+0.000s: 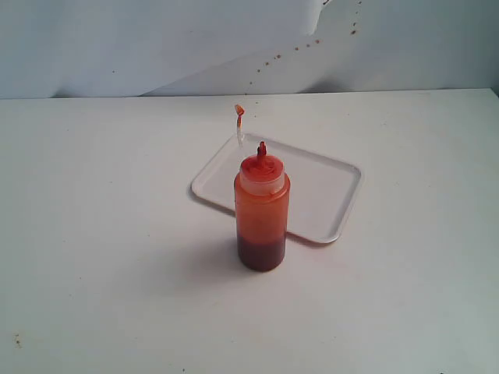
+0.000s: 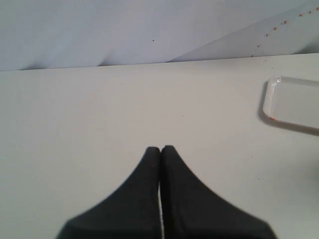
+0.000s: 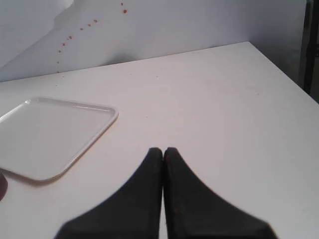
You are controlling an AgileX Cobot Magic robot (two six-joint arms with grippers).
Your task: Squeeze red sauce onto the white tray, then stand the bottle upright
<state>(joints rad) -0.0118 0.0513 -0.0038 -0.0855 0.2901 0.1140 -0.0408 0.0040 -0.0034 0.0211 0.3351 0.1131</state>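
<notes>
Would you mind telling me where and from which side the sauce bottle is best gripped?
Probably around the straight cylindrical mid-body of the bottle, coming in level from either open side: it stands upright, with the white tray behind it.

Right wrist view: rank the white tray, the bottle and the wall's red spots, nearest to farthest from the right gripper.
1. white tray, on the table beside the right gripper.
2. bottle, only a sliver of its base shows, out past the tray's corner.
3. red spots, on the back wall.
</notes>
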